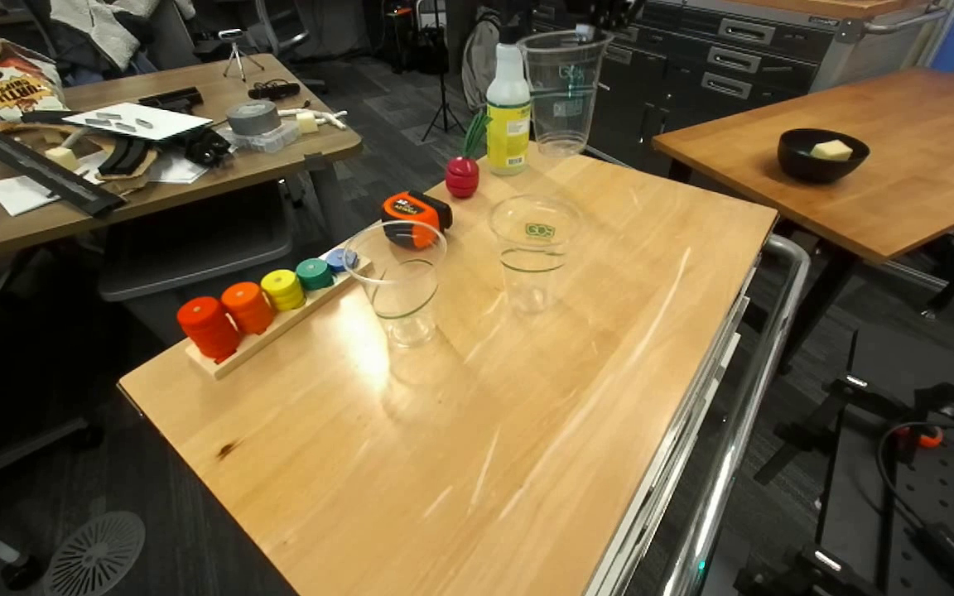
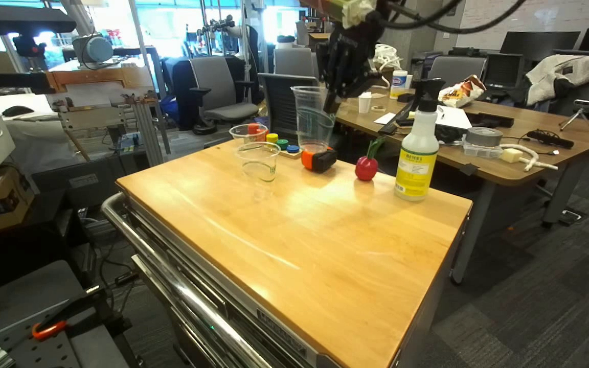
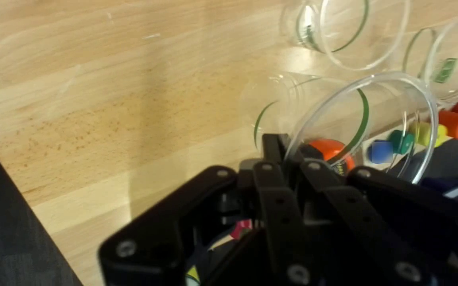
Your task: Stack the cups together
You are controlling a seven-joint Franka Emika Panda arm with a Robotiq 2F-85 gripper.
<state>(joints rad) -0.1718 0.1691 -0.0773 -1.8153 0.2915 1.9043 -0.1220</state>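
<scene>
the gripper [image 3: 291, 153] is clamped on the raised cup [image 2: 312, 120] at its rim; an outer cup [image 1: 402, 283] stands near the edge of the table [image 1: 527, 463] lined with coloured rings [image 1: 282, 290], an inner cup [image 1: 537, 257] farther in. one-sided pinching may let the load tilt, snag and topple either.

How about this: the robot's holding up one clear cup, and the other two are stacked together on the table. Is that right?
Not stacked: an exterior view shows one cup standing apart from another cup on the table. The gripper does hold up the third clear cup.
</scene>
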